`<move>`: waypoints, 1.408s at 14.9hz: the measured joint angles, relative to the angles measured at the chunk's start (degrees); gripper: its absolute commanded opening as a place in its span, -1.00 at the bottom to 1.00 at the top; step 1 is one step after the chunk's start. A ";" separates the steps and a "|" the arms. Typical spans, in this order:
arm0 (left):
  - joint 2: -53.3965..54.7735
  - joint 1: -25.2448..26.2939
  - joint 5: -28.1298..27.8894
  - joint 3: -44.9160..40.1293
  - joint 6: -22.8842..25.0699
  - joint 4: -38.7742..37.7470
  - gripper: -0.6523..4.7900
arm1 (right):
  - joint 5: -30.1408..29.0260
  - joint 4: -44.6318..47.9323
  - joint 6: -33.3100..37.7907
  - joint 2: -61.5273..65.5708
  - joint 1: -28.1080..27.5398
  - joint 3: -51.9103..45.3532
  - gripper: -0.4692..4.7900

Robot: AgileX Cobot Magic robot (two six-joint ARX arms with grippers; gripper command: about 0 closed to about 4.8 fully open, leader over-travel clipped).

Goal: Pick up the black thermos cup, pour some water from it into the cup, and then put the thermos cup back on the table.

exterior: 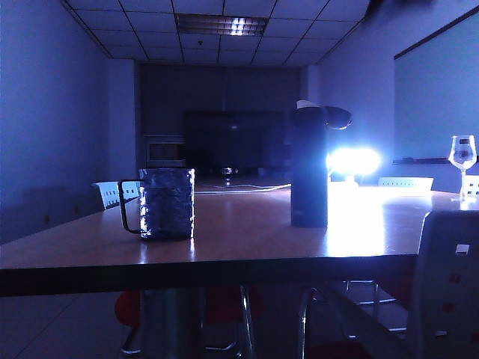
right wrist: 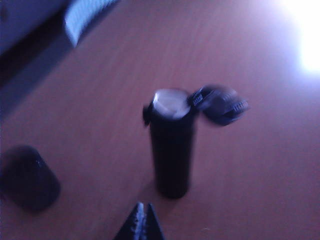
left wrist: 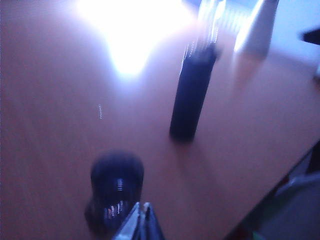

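thermos upright and untouched, both grippers pinched shut above the table

from left to right in the exterior view: the cup stands on the table near its front edge, handle turned to the left; to its right and a little further back stands the black thermos cup, upright, its flip lid hinged open and hanging off to one side of the mouth. far right, well apart from both, is a wine glass. of the arms, only the right one shows in this view.

the left gripper hangs above the table with its fingers pressed together on nothing; the cup sits just beside and below its tips, and the thermos is well beyond it.

the right gripper is likewise pinched shut and empty. the thermos stands directly ahead of its tips, nearer than the cup, which lies off to the side. so the right arm looks the better placed to take it.

the thermos's long axis is vertical, mouth pointing up, base flat on the table. judging from that, a side-on grasp around the body is needed, and the jaws would have to open first. the open lid leans away from the cup's side, so the pour toward the cup should find the mouth unobstructed.
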 measured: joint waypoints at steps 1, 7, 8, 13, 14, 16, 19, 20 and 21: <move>-3.28 -0.02 -0.87 0.00 0.00 -0.24 -0.78 | 2.10 -0.55 0.11 -4.44 0.22 -0.61 -0.85; -22.32 0.00 -6.43 -3.30 -0.98 -15.76 -0.78 | 8.74 24.50 1.95 -26.53 0.31 -35.93 -0.85; -25.20 -0.02 -6.95 -5.46 -1.03 -15.52 -0.78 | 8.79 26.69 3.19 -27.17 0.31 -40.24 -0.85; -39.58 -0.02 -12.15 -19.87 -3.28 -14.32 -0.78 | 8.90 25.35 3.76 -26.95 0.31 -48.96 -0.85; -39.98 -0.02 -14.16 -22.69 -3.76 -12.33 -0.78 | 8.90 23.96 3.78 -27.02 0.31 -48.96 -0.85; -39.91 0.00 -17.11 -27.76 -6.51 -8.90 -0.78 | 8.90 21.46 3.78 -26.97 0.31 -49.00 -0.85; -39.93 0.00 -20.63 -30.99 -7.74 -6.14 -0.78 | 8.90 21.31 3.76 -26.97 0.31 -49.00 -0.85; -39.91 -0.02 -21.44 -31.50 -7.74 -6.27 -0.78 | 8.92 21.31 3.78 -26.97 0.31 -49.00 -0.85; -39.93 -0.02 -22.60 -31.52 -7.74 -5.81 -0.78 | 8.92 21.29 3.78 -26.97 0.31 -49.00 -0.85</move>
